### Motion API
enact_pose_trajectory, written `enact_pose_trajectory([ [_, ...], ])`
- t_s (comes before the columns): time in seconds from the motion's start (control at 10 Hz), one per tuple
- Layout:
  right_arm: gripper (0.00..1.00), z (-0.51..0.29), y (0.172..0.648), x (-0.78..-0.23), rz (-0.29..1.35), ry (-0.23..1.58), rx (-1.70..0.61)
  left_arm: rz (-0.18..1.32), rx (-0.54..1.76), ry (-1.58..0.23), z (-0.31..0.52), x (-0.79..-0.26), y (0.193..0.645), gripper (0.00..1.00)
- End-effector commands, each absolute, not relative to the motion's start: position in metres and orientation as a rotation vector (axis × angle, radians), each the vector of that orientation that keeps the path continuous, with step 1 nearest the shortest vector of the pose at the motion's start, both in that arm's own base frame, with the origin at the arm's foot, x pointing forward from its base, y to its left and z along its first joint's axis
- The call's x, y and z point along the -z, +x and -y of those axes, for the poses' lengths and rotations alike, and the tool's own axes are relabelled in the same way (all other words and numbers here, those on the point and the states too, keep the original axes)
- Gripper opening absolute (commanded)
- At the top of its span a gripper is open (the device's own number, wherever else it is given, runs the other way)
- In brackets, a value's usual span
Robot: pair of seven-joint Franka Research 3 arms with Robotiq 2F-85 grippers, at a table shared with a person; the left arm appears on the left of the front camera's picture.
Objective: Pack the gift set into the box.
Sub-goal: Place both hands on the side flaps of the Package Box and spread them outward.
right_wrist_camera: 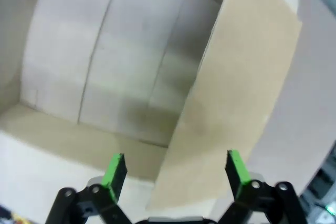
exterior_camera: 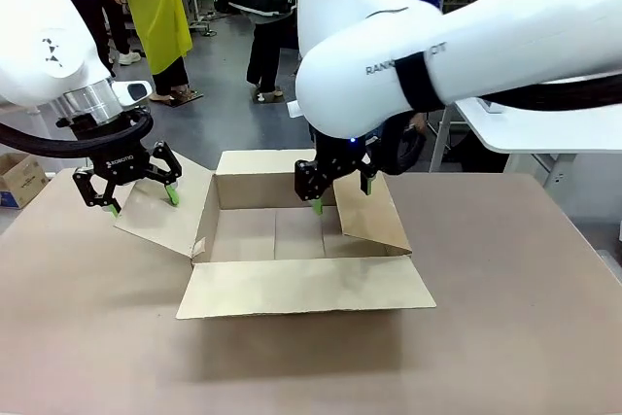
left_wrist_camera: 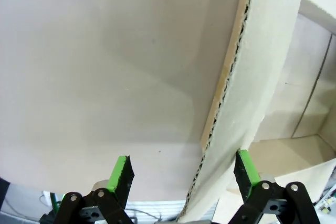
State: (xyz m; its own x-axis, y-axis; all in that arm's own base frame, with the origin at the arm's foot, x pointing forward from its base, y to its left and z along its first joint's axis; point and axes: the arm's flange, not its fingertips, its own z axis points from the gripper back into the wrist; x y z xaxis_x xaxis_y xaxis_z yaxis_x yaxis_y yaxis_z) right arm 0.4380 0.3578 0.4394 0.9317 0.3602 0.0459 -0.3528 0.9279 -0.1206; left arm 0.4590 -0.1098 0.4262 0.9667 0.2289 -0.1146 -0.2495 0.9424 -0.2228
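The box [exterior_camera: 301, 284] stands open in the middle of the table with three flaps spread and the right flap leaning inward over the opening, and its floor [right_wrist_camera: 121, 61] is bare. My left gripper [exterior_camera: 144, 201] hangs open over the left flap [exterior_camera: 160, 221]. That flap's corrugated edge [left_wrist_camera: 220, 129] runs up between the left gripper's [left_wrist_camera: 184, 171] green fingertips without being clamped. My right gripper [exterior_camera: 342, 196] is open above the right flap [exterior_camera: 374, 221]. The right flap's edge [right_wrist_camera: 210, 103] lies between the right gripper's [right_wrist_camera: 175, 169] fingertips. The gift set is out of view.
A small brown carton with dark printing [exterior_camera: 19, 179] sits past the table's left edge. A white table [exterior_camera: 525, 128] stands behind on the right. People stand on the grey floor beyond the far edge. Bare tabletop [exterior_camera: 505, 318] lies in front and to the right.
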Motion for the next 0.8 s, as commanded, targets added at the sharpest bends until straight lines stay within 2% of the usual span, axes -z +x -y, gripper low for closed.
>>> enact_pose_trajectory([
  [0.0,1.00,-0.380,0.463,-0.428,0.073,-0.162,-0.174,-0.081,-0.256,-0.224,0.109,-0.429,0.458,1.00],
  [0.2,1.00,-0.380,0.467,-0.410,0.126,-0.252,-0.052,-0.081,-0.256,-0.224,0.109,-0.429,0.458,1.00],
  [0.7,1.00,-0.353,0.460,-0.418,0.174,-0.359,0.051,-0.081,-0.256,-0.224,0.109,-0.429,0.458,1.00],
])
